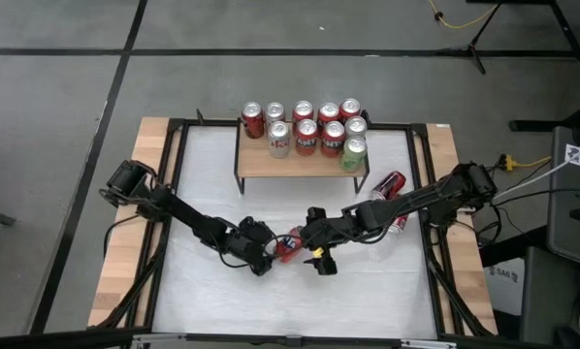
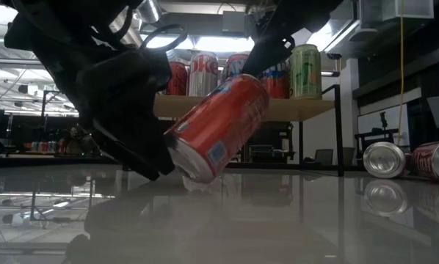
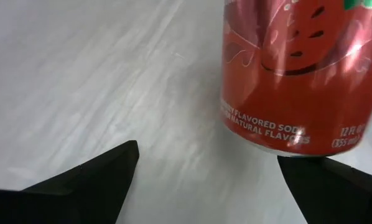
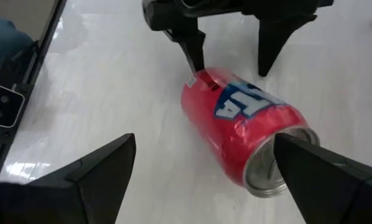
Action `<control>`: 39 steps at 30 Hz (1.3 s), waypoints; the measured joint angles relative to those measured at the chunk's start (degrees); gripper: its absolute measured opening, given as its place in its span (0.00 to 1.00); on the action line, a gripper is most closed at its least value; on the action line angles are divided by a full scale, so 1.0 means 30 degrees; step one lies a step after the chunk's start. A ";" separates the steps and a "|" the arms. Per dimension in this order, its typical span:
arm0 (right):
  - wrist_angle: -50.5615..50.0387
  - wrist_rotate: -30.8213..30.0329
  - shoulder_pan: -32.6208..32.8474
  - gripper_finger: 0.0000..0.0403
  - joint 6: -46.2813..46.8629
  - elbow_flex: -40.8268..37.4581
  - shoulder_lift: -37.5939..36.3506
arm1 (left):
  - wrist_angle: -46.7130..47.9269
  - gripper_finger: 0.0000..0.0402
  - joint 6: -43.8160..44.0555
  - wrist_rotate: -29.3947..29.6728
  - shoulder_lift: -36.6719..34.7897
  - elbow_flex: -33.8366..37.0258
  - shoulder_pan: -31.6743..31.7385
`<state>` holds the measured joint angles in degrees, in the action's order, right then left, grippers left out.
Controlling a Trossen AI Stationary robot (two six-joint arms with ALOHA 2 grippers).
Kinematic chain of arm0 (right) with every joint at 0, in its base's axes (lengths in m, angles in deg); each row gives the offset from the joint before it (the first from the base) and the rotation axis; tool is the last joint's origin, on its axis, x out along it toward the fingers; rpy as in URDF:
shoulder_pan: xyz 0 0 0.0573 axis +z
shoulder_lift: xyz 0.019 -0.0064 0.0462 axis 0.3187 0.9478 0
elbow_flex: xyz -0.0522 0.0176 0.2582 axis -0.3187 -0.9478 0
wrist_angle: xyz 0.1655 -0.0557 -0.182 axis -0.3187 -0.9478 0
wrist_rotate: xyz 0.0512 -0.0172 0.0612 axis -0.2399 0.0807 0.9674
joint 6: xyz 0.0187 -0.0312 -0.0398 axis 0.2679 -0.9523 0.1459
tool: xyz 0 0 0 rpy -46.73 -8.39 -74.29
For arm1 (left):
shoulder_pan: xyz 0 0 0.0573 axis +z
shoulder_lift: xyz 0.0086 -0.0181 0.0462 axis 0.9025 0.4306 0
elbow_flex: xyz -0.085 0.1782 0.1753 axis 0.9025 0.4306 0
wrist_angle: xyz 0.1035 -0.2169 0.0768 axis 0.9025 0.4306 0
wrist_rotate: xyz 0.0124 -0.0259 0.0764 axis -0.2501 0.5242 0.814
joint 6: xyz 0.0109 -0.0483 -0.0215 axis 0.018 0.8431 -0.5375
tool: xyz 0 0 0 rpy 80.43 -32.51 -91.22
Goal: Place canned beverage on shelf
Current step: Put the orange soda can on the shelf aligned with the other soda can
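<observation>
A red can (image 1: 288, 244) stands tilted on the white table between my two grippers. Its lower end (image 2: 194, 165) rests on the table and its other end is raised. My left gripper (image 1: 264, 254) is open at the can's lower end, seen in its wrist view (image 3: 208, 152). My right gripper (image 1: 314, 254) is open at the raised end, seen in its wrist view (image 4: 204, 140). The shelf (image 1: 271, 167), a light-wood plank on black legs, stands at the far side with several cans (image 1: 309, 126) upright on it. My left gripper touches the can's side near its lower end (image 4: 201, 74) with the tip of one finger (image 4: 195, 53); the other finger stands clear of the can. The fingers are open and slant down from the table's left. My right gripper has one finger (image 4: 310, 168) against the rim of the can's raised end (image 4: 270, 171); the other finger is clear. The fingers come from the table's right. The can is tilted, its lower end on the table.
Two more cans (image 1: 391, 184) (image 1: 399, 221) lie on their sides at the table's right, also in the low view (image 2: 385, 160) (image 2: 434, 160). A black frame (image 1: 178, 155) runs along the table's edges. Bare white table lies toward the near edge.
</observation>
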<state>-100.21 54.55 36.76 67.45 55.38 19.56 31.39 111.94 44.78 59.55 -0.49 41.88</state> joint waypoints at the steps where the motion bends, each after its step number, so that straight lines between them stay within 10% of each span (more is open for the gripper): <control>1: 0.0033 0.0114 -0.0006 0.92 -0.0020 0.0000 0.0000 | 0.0052 0.96 -0.0026 0.0007 0.0000 -0.0007 0.0007; 39: -0.4429 -0.0478 -0.0058 0.92 0.1049 0.0007 0.1636 | 0.2117 0.96 0.0329 -0.0833 -0.2499 0.0015 0.0991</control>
<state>-113.50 53.12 36.58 70.59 55.40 24.47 37.74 112.93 42.28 52.05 -0.44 44.86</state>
